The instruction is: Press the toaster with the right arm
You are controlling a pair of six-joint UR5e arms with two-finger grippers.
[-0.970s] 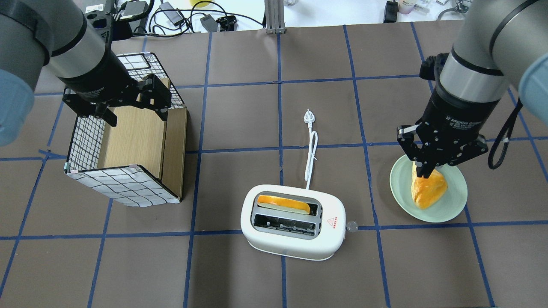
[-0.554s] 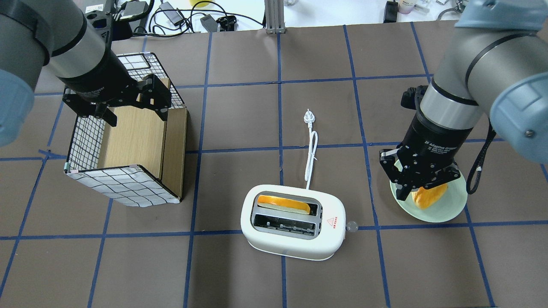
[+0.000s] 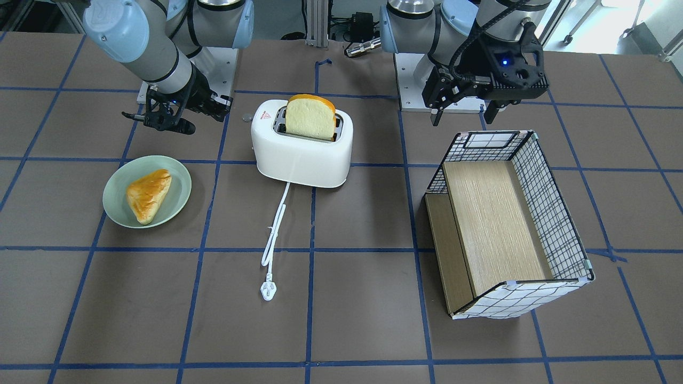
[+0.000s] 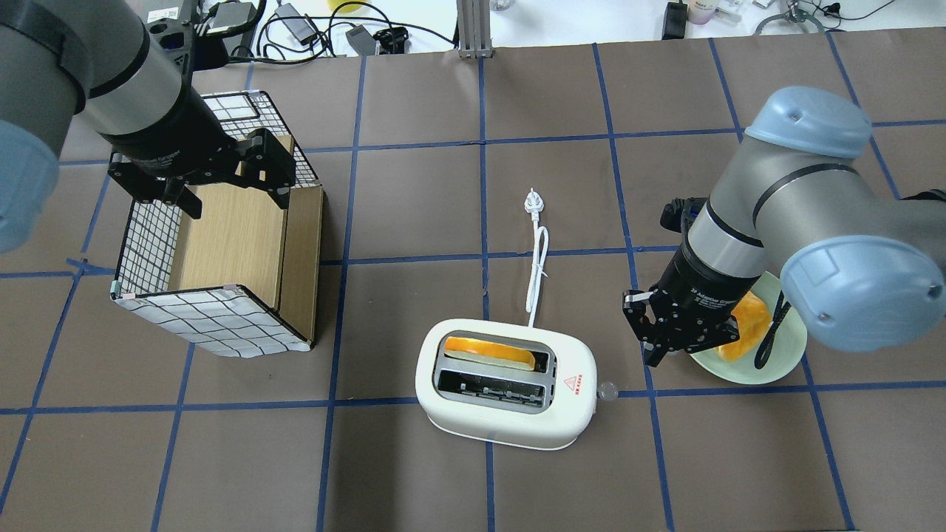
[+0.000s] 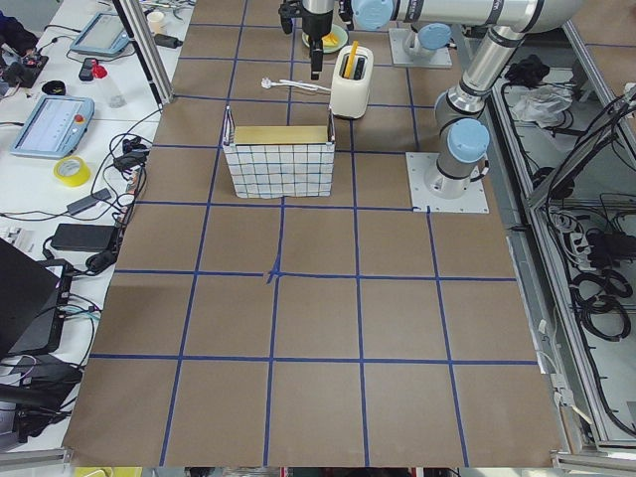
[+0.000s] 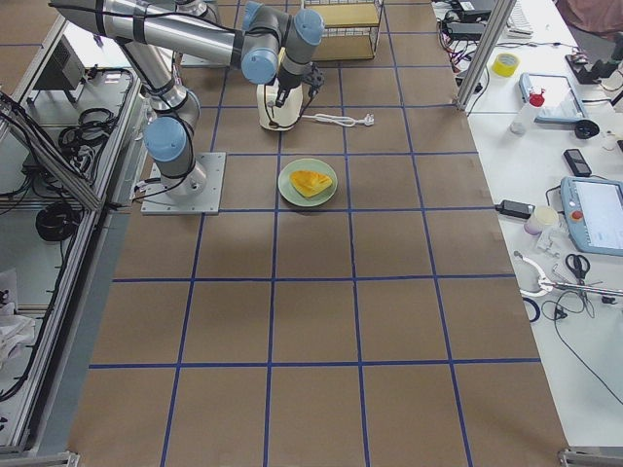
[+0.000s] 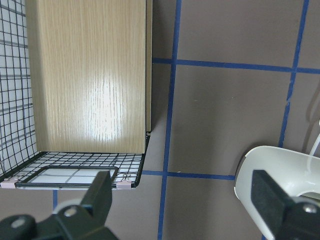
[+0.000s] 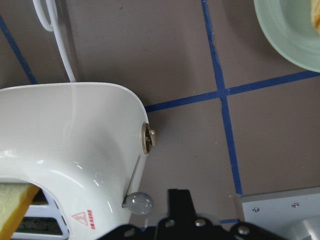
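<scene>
Overhead exterior view, from the table's (image 4: 414,207) left end: the left tool (image 4: 233,193) hangs over the open-topped box with black-on-white grid walls and a wooden lining (image 4: 214,318). Its fingers are spread wide and hold nothing, so it plays no part in this step.

The white rounded two-slot plastic toaster (image 4: 510,425) stands about midway along the robot-side edge. A slice of pale bread with an orange crust (image 4: 488,349) sits in the slot farther from the robot, and the white cord (image 4: 539,273) trails toward the far edge. The small clear round lever knob (image 4: 607,391) sticks out of the toaster's right end and looks to be up, so the press is not yet made.

The right tool (image 4: 653,356) is just beside that knob, a little to its right and toward the far edge. Its fingers look drawn together with nothing between them, which suits pushing. Behind it, toward the table's right end, is the pale green round plate (image 4: 783,362) carrying a golden triangular pastry (image 4: 741,341).

To press well, the tip should probably come over the knob first, then travel straight down along the lever slot until it catches. The knob is small and rounded, so an off-centre touch may slip. A sideways shove could also slide or tip a light toaster.
</scene>
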